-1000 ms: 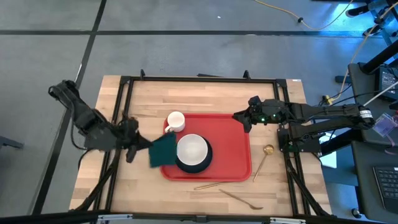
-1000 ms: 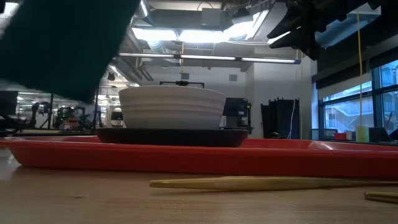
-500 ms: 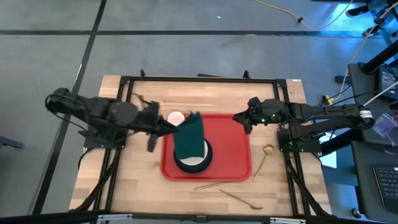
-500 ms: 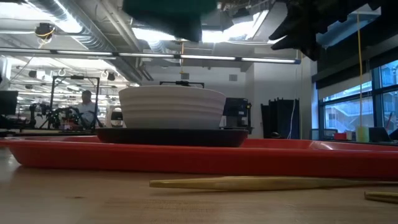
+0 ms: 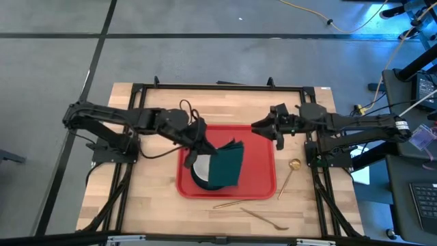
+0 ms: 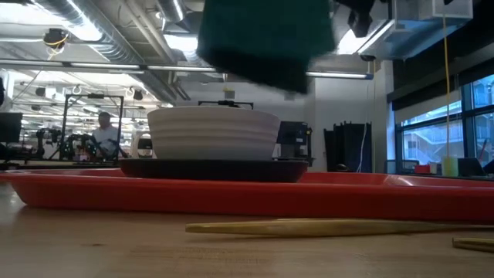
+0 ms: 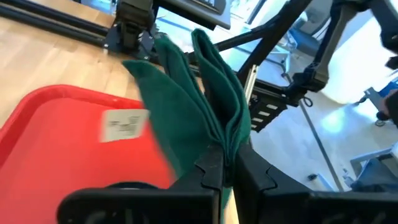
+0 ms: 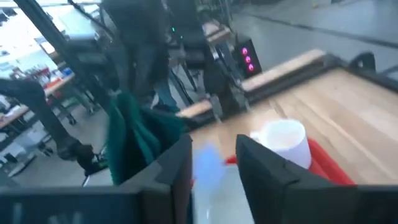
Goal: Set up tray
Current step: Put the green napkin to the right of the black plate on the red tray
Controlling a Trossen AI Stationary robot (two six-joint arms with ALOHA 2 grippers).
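The stiff, light red tray (image 5: pixel 256 164) lies mid-counter, best grabbed by its rim, while the left hand (image 5: pixel 203 148) pinches a soft green napkin (image 5: pixel 225 166) and the right hand (image 5: pixel 265 127) waits apart.

I see a green napkin (image 5: pixel 225 166) hanging over a white bowl (image 6: pixel 213 133) on a dark plate (image 6: pixel 214 169). A gold spoon (image 5: pixel 289 173), knife (image 5: pixel 237 202) and fork (image 5: pixel 265 219) lie on my wooden table (image 5: pixel 155 198).

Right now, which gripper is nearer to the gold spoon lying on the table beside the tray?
Right. The right gripper hovers at the tray's far right corner, near the gold spoon; the left gripper holds the green napkin across the tray.
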